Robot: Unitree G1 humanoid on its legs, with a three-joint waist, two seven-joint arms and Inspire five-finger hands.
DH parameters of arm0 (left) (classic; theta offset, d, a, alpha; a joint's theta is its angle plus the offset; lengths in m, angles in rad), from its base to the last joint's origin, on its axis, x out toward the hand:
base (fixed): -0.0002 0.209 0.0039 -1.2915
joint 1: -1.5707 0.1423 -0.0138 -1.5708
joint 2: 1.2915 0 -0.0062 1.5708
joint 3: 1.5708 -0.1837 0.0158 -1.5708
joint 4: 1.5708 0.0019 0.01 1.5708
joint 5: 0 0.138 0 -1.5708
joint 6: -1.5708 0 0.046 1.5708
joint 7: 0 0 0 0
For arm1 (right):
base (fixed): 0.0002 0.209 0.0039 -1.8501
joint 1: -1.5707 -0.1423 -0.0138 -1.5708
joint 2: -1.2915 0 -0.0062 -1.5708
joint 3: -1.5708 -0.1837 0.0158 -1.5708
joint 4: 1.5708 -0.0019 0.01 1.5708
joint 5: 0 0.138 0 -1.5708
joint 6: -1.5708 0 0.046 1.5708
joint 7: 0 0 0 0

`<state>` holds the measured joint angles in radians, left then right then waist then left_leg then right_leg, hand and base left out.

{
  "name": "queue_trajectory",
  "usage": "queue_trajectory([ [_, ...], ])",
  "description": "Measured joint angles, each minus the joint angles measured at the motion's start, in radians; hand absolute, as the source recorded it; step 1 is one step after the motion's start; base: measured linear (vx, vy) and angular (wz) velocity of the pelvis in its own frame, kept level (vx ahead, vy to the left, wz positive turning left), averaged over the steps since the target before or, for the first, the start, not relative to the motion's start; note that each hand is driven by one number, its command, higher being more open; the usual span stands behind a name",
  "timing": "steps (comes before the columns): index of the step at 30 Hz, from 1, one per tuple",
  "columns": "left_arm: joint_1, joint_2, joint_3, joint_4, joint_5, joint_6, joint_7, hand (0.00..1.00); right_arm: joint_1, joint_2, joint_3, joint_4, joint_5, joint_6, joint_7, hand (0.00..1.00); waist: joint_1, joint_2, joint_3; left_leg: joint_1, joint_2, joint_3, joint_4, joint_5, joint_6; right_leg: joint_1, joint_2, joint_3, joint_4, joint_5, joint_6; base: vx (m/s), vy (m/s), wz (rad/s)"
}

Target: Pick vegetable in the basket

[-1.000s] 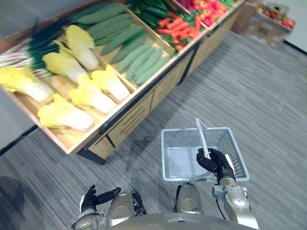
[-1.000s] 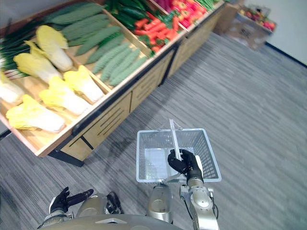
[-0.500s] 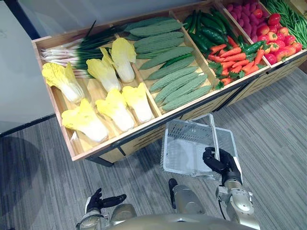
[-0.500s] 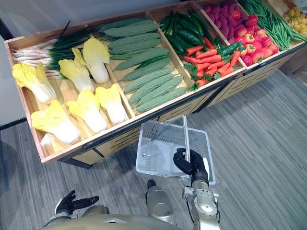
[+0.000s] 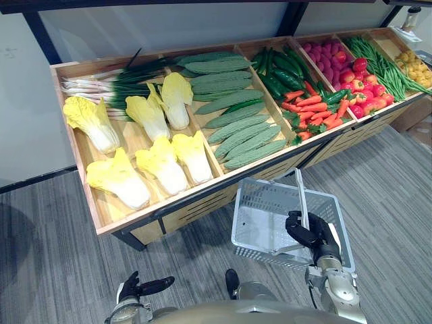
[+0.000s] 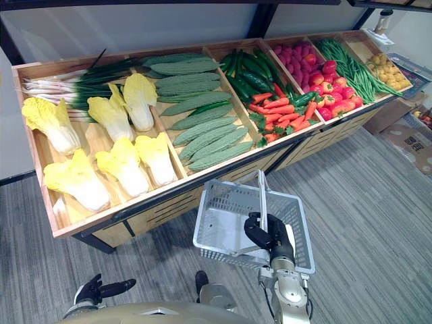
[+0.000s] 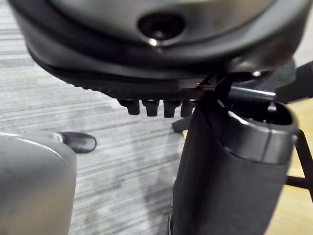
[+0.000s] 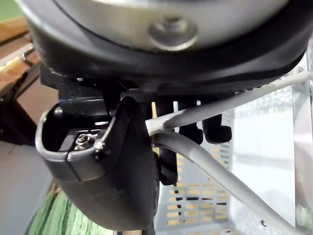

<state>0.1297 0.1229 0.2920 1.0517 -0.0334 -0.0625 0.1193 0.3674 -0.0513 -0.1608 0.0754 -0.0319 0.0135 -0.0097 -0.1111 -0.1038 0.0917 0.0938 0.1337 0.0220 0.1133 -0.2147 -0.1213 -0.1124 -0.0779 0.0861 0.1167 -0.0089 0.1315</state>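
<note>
No legible text, labels or numbers except the dark print on the cardboard box at the far right

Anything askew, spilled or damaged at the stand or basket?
Nothing stands out. The vegetables lie sorted in the wooden stand, none on the floor; the basket hangs empty from the right hand, fingers curled round its handle.

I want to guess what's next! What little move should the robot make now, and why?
Probably lift the left robot hand toward the nearest cabbage: it hangs low, open and empty, while the right robot hand grips the handle of the empty basket.
</note>
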Motion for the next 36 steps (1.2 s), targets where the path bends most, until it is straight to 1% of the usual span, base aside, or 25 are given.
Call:
queue_trajectory([
  [1, 0.003, -0.001, 0.020, 0.000, -0.008, -0.001, 0.004, 1.00, 0.000, 0.000, -0.003, 0.001, -0.002, 0.000, 0.000, 0.00, 0.001, 0.001, 0.000, -0.001, 0.000, -0.008, 0.000, 0.003, -0.001, 0.004, -0.001, -0.006, 0.000, 0.000, 0.000, -0.08, -0.029, 0.37],
  [2, 0.011, -0.003, 0.073, -0.003, -0.015, -0.002, 0.008, 1.00, 0.000, -0.001, -0.011, 0.005, -0.003, 0.000, -0.001, 0.00, 0.003, 0.002, -0.002, -0.001, 0.000, -0.026, -0.002, 0.009, -0.004, 0.013, -0.005, -0.022, -0.001, 0.000, 0.000, -0.05, -0.020, 0.34],
  [3, 0.017, -0.003, 0.102, -0.006, -0.017, -0.002, 0.009, 1.00, 0.000, -0.002, -0.015, 0.007, -0.004, 0.000, -0.001, 0.00, 0.005, 0.004, -0.004, -0.003, 0.000, -0.034, -0.003, 0.010, -0.003, 0.015, -0.006, -0.030, -0.001, 0.000, 0.000, -0.09, -0.023, 0.38],
  [5, 0.036, -0.001, 0.226, -0.034, -0.074, -0.001, 0.030, 1.00, 0.001, -0.013, -0.032, 0.020, -0.020, 0.000, -0.007, 0.00, 0.023, 0.008, -0.016, -0.021, -0.001, -0.061, -0.006, 0.017, -0.002, 0.015, -0.011, -0.051, -0.009, 0.001, -0.002, -0.09, -0.018, 0.32],
  [6, 0.038, 0.001, 0.260, -0.042, -0.092, -0.001, 0.040, 1.00, 0.005, -0.013, -0.040, 0.025, -0.023, 0.000, -0.010, 0.00, 0.026, 0.008, -0.021, -0.024, -0.002, -0.065, -0.009, 0.021, -0.002, 0.015, -0.011, -0.054, -0.012, 0.002, -0.003, -0.09, -0.032, 0.36],
  [8, 0.042, 0.012, 0.394, -0.097, -0.164, -0.003, 0.077, 1.00, 0.011, -0.012, -0.056, 0.041, -0.023, 0.000, -0.019, 0.00, 0.042, 0.009, -0.031, -0.036, -0.006, -0.084, -0.012, 0.027, -0.005, 0.018, -0.007, -0.069, -0.016, 0.003, -0.005, -0.08, -0.028, 0.26],
  [10, 0.052, 0.019, 0.455, -0.140, -0.192, -0.003, 0.094, 1.00, 0.012, -0.012, -0.059, 0.042, -0.023, 0.000, -0.019, 0.00, 0.054, 0.010, -0.031, -0.038, -0.003, -0.086, -0.011, 0.028, -0.006, 0.018, -0.006, -0.069, -0.017, 0.006, -0.009, -0.06, -0.005, 0.05],
  [11, 0.059, 0.027, 0.507, -0.190, -0.219, -0.004, 0.111, 1.00, 0.012, -0.012, -0.061, 0.042, -0.023, 0.000, -0.019, 0.00, 0.056, 0.010, -0.031, -0.043, -0.002, -0.092, -0.010, 0.030, -0.008, 0.017, -0.006, -0.074, -0.017, 0.006, -0.009, -0.06, -0.016, 0.11],
  [13, 0.057, 0.040, 0.565, -0.263, -0.261, -0.012, 0.145, 1.00, 0.012, -0.012, -0.067, 0.047, -0.023, 0.000, -0.019, 0.00, 0.060, 0.009, -0.036, -0.053, -0.004, -0.102, -0.009, 0.032, -0.009, 0.013, -0.004, -0.081, -0.016, 0.007, -0.011, -0.04, -0.024, 0.11],
  [15, 0.054, 0.059, 0.614, -0.360, -0.318, -0.051, 0.191, 1.00, 0.012, -0.013, -0.069, 0.048, -0.023, 0.000, -0.019, 0.00, 0.070, 0.012, -0.038, -0.053, -0.005, -0.103, -0.005, 0.032, -0.009, 0.013, -0.004, -0.081, -0.015, 0.007, -0.011, 0.00, 0.000, 0.00],
  [16, 0.049, 0.065, 0.621, -0.380, -0.321, -0.058, 0.199, 1.00, 0.012, -0.013, -0.070, 0.048, -0.023, 0.000, -0.019, 0.00, 0.074, 0.013, -0.039, -0.054, -0.006, -0.103, -0.004, 0.032, -0.009, 0.013, -0.004, -0.081, -0.014, 0.007, -0.011, 0.01, 0.013, 0.03],
  [17, 0.026, 0.089, 0.630, -0.421, -0.325, -0.069, 0.214, 1.00, 0.012, -0.013, -0.078, 0.049, -0.023, 0.000, -0.019, 0.00, 0.082, 0.014, -0.040, -0.057, -0.009, -0.108, 0.001, 0.032, -0.009, 0.011, -0.007, -0.083, -0.012, 0.006, -0.012, 0.02, 0.013, 0.06],
  [20, -0.004, 0.125, 0.630, -0.479, -0.337, -0.077, 0.224, 1.00, 0.008, -0.014, -0.081, 0.048, -0.023, 0.000, -0.018, 0.00, 0.083, 0.010, -0.049, -0.069, -0.014, -0.115, 0.006, 0.032, -0.009, 0.005, -0.012, -0.088, -0.011, 0.006, -0.013, 0.02, 0.016, 0.08],
  [21, -0.018, 0.136, 0.629, -0.508, -0.355, -0.082, 0.224, 1.00, 0.008, -0.015, -0.081, 0.048, -0.023, 0.000, -0.017, 0.00, 0.083, 0.017, -0.047, -0.070, -0.016, -0.116, 0.007, 0.032, -0.009, 0.005, -0.014, -0.088, -0.011, 0.005, -0.013, 0.00, 0.000, 0.00],
  [22, -0.030, 0.139, 0.628, -0.531, -0.359, -0.091, 0.225, 1.00, 0.008, -0.017, -0.081, 0.048, -0.023, 0.000, -0.015, 0.00, 0.082, 0.010, -0.053, -0.069, -0.019, -0.116, 0.007, 0.032, -0.009, 0.005, -0.016, -0.088, -0.011, 0.005, -0.013, 0.00, 0.000, 0.00],
  [23, -0.048, 0.151, 0.622, -0.553, -0.359, -0.094, 0.222, 1.00, 0.008, -0.019, -0.081, 0.048, -0.023, 0.000, -0.013, 0.00, 0.082, 0.014, -0.052, -0.069, -0.021, -0.115, 0.007, 0.032, -0.009, 0.005, -0.018, -0.087, -0.011, 0.005, -0.013, 0.00, 0.000, 0.00],
  [25, -0.072, 0.200, 0.582, -0.554, -0.361, -0.095, 0.218, 1.00, 0.008, -0.021, -0.081, 0.048, -0.023, 0.000, -0.007, 0.00, 0.080, 0.013, -0.052, -0.069, -0.021, -0.114, 0.007, 0.032, -0.009, 0.005, -0.018, -0.087, -0.011, 0.005, -0.013, 0.00, 0.000, 0.00],
  [26, -0.089, 0.235, 0.540, -0.555, -0.363, -0.095, 0.205, 1.00, 0.008, -0.023, -0.081, 0.048, -0.023, 0.000, -0.002, 0.00, 0.080, 0.014, -0.052, -0.069, -0.021, -0.113, 0.007, 0.032, -0.009, 0.003, -0.018, -0.086, -0.010, 0.005, -0.013, 0.00, 0.000, 0.00],
  [27, -0.096, 0.252, 0.516, -0.558, -0.364, -0.095, 0.198, 1.00, 0.008, -0.024, -0.081, 0.048, -0.023, 0.000, 0.001, 0.00, 0.080, 0.014, -0.052, -0.069, -0.021, -0.112, 0.007, 0.032, -0.009, 0.002, -0.018, -0.084, -0.010, 0.005, -0.013, -0.01, 0.004, -0.04],
  [28, -0.102, 0.278, 0.466, -0.584, -0.368, -0.095, 0.184, 1.00, 0.008, -0.024, -0.081, 0.048, -0.022, 0.000, 0.004, 0.00, 0.080, 0.014, -0.053, -0.069, -0.022, -0.109, 0.007, 0.032, -0.009, 0.000, -0.018, -0.082, -0.008, 0.005, -0.013, -0.01, 0.008, -0.06],
  [30, -0.113, 0.314, 0.392, -0.632, -0.385, -0.095, 0.137, 1.00, 0.008, -0.026, -0.081, 0.048, -0.021, 0.000, 0.009, 0.00, 0.079, 0.014, -0.053, -0.070, -0.022, -0.106, 0.007, 0.032, -0.009, -0.003, -0.018, -0.078, -0.006, 0.005, -0.013, -0.02, 0.009, -0.07],
  [31, -0.137, 0.342, 0.324, -0.668, -0.402, -0.096, 0.094, 1.00, 0.008, -0.032, -0.081, 0.047, -0.021, 0.000, 0.016, 0.00, 0.078, 0.016, -0.054, -0.069, -0.022, -0.101, 0.006, 0.032, -0.009, -0.007, -0.018, -0.074, -0.005, 0.005, -0.013, -0.01, 0.008, -0.08],
  [33, -0.147, 0.354, 0.283, -0.695, -0.414, -0.098, 0.066, 1.00, 0.007, -0.035, -0.081, 0.046, -0.020, 0.000, 0.024, 0.00, 0.077, 0.019, -0.055, -0.068, -0.023, -0.093, 0.006, 0.032, -0.009, -0.010, -0.017, -0.066, -0.005, 0.006, -0.012, -0.01, 0.012, -0.13],
  [34, -0.163, 0.355, 0.238, -0.718, -0.444, -0.109, 0.035, 1.00, 0.007, -0.040, -0.081, 0.045, -0.020, 0.000, 0.027, 0.00, 0.077, 0.025, -0.056, -0.067, -0.024, -0.084, 0.006, 0.032, -0.009, -0.012, -0.017, -0.058, -0.005, 0.008, -0.011, 0.00, 0.014, -0.14],
  [36, -0.171, 0.356, 0.191, -0.740, -0.460, -0.111, 0.013, 1.00, 0.007, -0.047, -0.081, 0.045, -0.019, 0.000, 0.031, 0.00, 0.069, 0.032, -0.059, -0.067, -0.025, -0.081, 0.006, 0.032, -0.009, -0.014, -0.018, -0.055, -0.006, 0.008, -0.010, 0.00, 0.016, -0.08],
])
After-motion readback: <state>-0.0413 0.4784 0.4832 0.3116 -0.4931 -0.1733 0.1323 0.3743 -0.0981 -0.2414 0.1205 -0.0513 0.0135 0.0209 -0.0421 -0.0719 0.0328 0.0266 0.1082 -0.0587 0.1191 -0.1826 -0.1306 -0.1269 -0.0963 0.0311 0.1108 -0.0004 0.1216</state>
